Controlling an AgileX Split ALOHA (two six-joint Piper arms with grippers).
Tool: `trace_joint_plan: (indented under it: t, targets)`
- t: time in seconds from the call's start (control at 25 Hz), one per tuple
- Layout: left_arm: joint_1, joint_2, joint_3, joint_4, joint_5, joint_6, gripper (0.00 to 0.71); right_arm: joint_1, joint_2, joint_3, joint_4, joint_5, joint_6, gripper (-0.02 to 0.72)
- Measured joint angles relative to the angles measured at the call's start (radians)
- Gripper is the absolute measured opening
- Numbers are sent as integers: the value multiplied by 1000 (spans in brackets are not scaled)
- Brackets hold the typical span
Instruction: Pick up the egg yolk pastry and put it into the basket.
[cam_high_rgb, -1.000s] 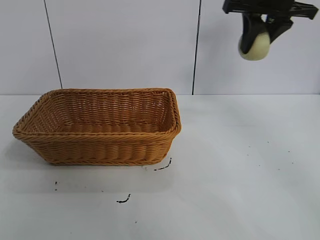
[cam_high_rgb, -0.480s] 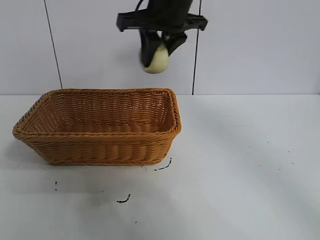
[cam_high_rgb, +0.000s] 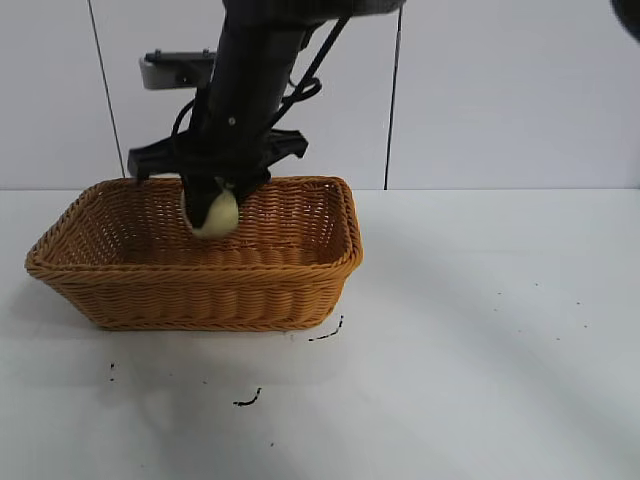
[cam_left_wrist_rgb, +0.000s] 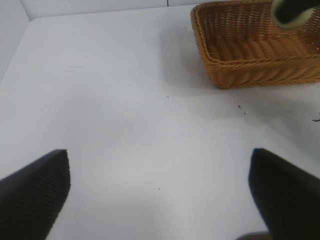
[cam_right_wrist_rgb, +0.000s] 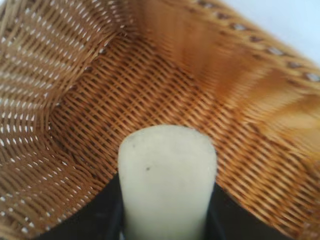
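Note:
The orange-brown wicker basket (cam_high_rgb: 200, 290) stands at the table's left. My right gripper (cam_high_rgb: 214, 208) reaches down into it and is shut on the pale cream egg yolk pastry (cam_high_rgb: 216, 214), holding it inside the basket above the floor. In the right wrist view the pastry (cam_right_wrist_rgb: 167, 175) sits squeezed between the two black fingers, with the basket's woven floor (cam_right_wrist_rgb: 150, 85) close below. My left gripper (cam_left_wrist_rgb: 160, 195) is open and empty over bare table, away from the basket (cam_left_wrist_rgb: 250, 65), which shows far off in its view with the pastry (cam_left_wrist_rgb: 295, 17) at its rim.
The white table (cam_high_rgb: 480, 330) carries small black marks (cam_high_rgb: 247, 400) in front of the basket. A white panelled wall (cam_high_rgb: 500, 90) stands behind.
My right arm has carried the pastry from the upper right leftwards across the scene and down into the basket. The basket has not moved.

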Motion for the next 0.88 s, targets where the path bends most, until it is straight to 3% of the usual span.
trace_joint_plan:
  t: [0.28,0.36,0.48,0.6,0.88]
  targets:
    - [0,0,0,0,0,0,697,0,60,0,-23,-16,0,264]
    - [0,0,0,0,0,0,697,0,60,0,-23,-20,0,347]
    - [0,0,0,0,0,0,697,0,60,0,-26,-7,0,545]
    - [0,0,0,0,0,0,697,0,43,-7,-28,47,0,633]
    - [0,0,0,0,0,0,697,-17,-52,-154,-62,215,0,655]
